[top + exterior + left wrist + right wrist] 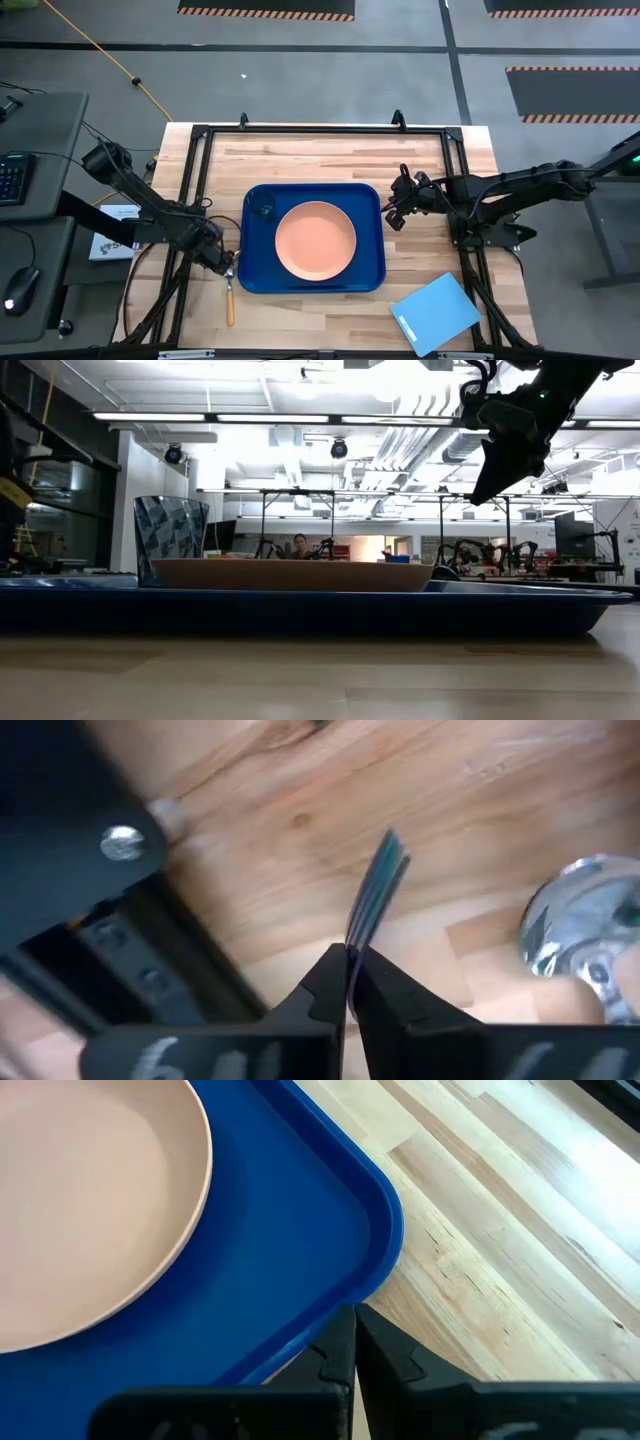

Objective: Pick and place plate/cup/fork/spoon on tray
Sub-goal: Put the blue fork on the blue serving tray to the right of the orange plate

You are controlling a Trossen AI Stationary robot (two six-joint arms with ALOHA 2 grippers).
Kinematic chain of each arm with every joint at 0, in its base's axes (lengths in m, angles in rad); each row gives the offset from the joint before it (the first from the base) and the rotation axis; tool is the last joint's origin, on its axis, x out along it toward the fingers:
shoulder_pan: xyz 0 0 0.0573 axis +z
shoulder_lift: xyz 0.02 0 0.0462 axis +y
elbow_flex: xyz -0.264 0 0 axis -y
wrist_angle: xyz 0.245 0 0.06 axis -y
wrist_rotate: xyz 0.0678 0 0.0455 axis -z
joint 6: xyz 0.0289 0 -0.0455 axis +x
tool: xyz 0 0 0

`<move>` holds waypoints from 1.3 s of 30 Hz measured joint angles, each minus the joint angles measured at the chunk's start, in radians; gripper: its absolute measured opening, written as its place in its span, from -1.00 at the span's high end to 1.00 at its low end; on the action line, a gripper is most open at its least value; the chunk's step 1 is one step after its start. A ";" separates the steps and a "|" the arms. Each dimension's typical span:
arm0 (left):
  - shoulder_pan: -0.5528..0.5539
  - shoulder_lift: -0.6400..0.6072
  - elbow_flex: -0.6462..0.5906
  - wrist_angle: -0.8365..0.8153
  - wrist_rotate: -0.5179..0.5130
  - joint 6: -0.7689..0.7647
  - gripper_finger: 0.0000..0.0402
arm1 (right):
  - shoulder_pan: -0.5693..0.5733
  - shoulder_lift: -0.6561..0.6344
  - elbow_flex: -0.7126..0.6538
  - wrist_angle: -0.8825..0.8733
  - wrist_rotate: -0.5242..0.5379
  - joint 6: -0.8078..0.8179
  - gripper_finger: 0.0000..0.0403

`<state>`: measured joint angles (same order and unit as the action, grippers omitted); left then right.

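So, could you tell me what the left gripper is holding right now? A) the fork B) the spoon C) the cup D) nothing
A: in the left wrist view the left gripper is shut on the fork, its thin bluish tines sticking out between the fingers, while the spoon lies on the table beside it and the cup already stands on the tray.

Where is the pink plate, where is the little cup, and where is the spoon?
the plate [315, 240]: high view, the middle of its flat pink face.
the cup [264, 207]: high view, its round opening, in the tray's corner.
the spoon [229, 302]: high view, its orange handle on the table.
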<state>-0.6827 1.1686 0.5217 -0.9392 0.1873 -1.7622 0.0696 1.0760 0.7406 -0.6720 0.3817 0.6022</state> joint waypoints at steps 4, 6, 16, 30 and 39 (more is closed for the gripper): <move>0.000 -0.078 0.053 -0.049 0.001 0.034 0.97 | 0.000 0.000 0.000 0.000 0.000 0.000 1.00; 0.000 -0.124 0.091 -0.066 0.002 0.089 0.98 | 0.000 0.000 0.000 0.002 0.000 0.000 1.00; 0.033 -0.370 0.398 -0.004 -0.316 0.233 0.99 | 0.000 0.000 0.000 0.116 -0.065 0.000 1.00; 0.489 -0.144 0.483 0.697 -0.572 1.048 1.00 | -0.027 0.001 0.001 0.888 -0.312 0.187 0.62; 0.721 0.014 0.483 1.016 -0.392 1.224 1.00 | -0.038 0.054 0.035 0.947 -0.388 0.303 -0.05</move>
<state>0.0385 1.1822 1.0042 0.0767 -0.2042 -0.5383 0.0319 1.1296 0.7755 0.2747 -0.0065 0.9054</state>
